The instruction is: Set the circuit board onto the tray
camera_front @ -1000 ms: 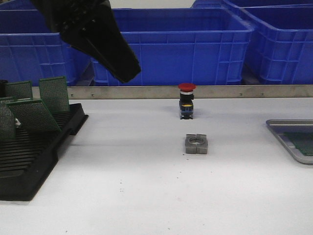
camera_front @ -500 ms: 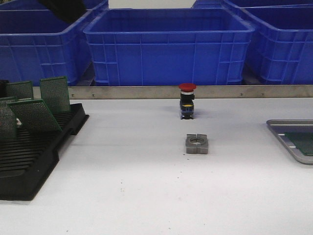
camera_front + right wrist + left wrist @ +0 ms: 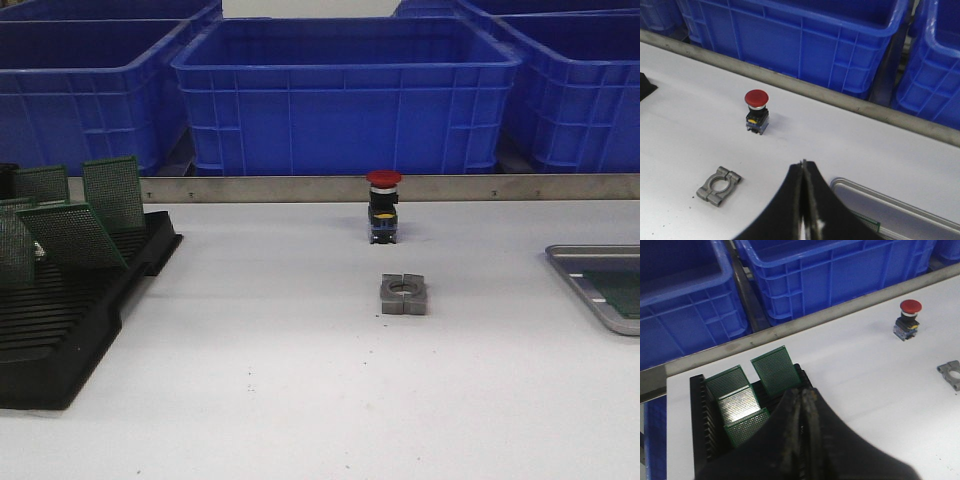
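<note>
Worktop [image 3: 300,400]: white, runs the full width, metal strip along its far edge.

Blue bins [image 3: 345,90]: row of large plastic crates behind that strip, seen in all three views.

Black slotted rack [image 3: 60,320]: on the worktop at the left. Several green perforated circuit boards [image 3: 110,192] stand tilted in its slots. Left wrist view shows four boards in the rack, one of them looking silvery under glare.

Tray [image 3: 600,285]: grey metal, raised rim, rounded corner, at the right edge of the worktop and cut off by the frame. A green board lies flat on its floor; right wrist view shows just a sliver of that board inside the rim.

Metal clamp block [image 3: 403,294]: grey, split, round bore, lies flat mid-worktop, well apart from both rack and tray.

Red push button [image 3: 382,205]: mushroom head on a black and blue body, upright, just behind the clamp block, toward the bins.

Left gripper [image 3: 802,399]: seen in its wrist view only, above the rack. Jaws closed together, nothing between them.

Right gripper [image 3: 803,167]: seen in its wrist view only, above the worktop near the tray's rim. Jaws pressed together, empty.

Neither arm appears in the front view.
</note>
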